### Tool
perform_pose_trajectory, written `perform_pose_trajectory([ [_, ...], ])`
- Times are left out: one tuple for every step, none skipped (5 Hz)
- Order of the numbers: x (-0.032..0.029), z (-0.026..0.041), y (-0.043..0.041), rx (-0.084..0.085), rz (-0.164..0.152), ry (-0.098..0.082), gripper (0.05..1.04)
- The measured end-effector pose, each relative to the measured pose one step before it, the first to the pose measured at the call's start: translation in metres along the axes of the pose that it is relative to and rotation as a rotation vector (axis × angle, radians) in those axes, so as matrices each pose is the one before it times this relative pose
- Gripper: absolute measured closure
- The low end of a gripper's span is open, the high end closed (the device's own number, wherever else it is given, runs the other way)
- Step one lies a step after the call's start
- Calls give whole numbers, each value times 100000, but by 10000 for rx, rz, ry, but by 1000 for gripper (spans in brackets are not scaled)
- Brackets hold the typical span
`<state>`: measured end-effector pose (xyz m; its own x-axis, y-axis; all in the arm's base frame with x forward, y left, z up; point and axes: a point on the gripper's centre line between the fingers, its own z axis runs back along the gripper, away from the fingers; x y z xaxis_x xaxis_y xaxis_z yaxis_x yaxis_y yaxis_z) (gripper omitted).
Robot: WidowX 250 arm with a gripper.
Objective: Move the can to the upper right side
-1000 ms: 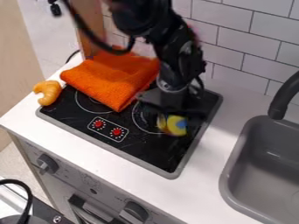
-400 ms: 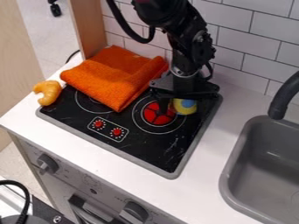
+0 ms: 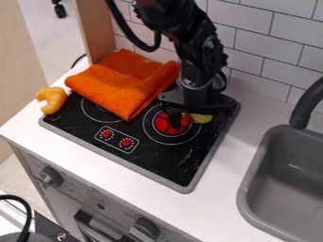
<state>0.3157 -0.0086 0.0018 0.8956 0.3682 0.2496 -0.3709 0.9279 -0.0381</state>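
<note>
Your can (image 3: 202,118) is partly hidden under the end effector (image 3: 197,124), at the stove's (image 3: 184,189) upper right; you cannot tell whether the grip is closed. It should handle light, stiff and perhaps slippery: take its sides squarely, mid-body

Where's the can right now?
In the camera view, the can is at the stovetop's upper right part, under the gripper, just right of the red burner disc.
</note>
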Motion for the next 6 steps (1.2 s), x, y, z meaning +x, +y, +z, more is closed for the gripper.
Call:
perform_pose_trajectory([
  [-1345,1501,1425,145,197,56,86],
  [-1737,1100,782,-109,196,336,86],
  [-580,270,1057,417,567,-82,86],
  [574,-72,1239,193,1806,-426,86],
  [1449,585,1901,-35,1169,-357,86],
  [1685,-85,1772,154,838,-148,86],
])
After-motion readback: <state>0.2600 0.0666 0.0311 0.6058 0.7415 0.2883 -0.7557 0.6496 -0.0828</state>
